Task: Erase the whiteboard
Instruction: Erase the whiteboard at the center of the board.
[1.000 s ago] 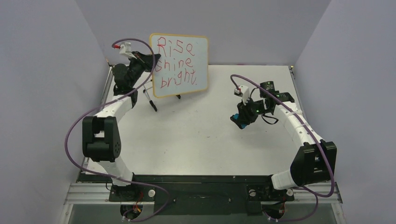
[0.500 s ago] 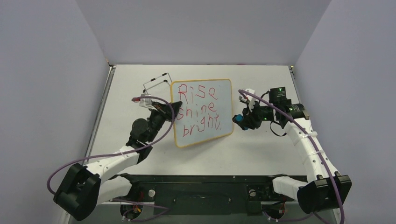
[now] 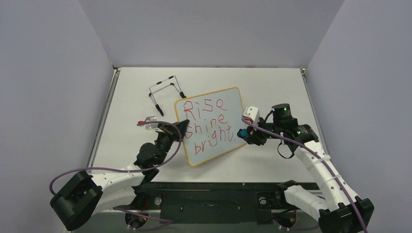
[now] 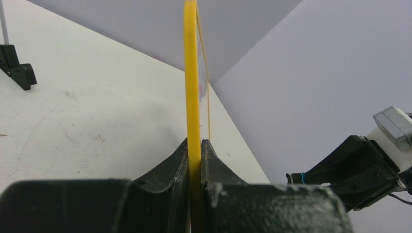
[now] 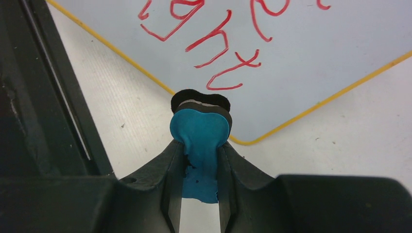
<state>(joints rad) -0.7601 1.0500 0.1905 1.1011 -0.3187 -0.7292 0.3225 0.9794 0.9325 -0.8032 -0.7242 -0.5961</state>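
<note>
the left gripper (image 3: 180,127) is pinched on the yellow rim of the whiteboard (image 3: 214,127), which stands tilted just right of its fingers, red writing all there. the right gripper (image 3: 242,133) is clamped on a blue eraser (image 5: 200,130), beside the board's far edge. to wipe well, it should press the felt flat on the face and sweep across the words while the left grip holds firm. whether the felt touches the board yet cannot be made out.

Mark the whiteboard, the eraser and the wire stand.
Whiteboard (image 3: 212,125): top view, middle of its face.
Eraser (image 5: 200,133): right wrist view, blue front end.
Stand (image 4: 22,76): left wrist view, black foot.
</note>
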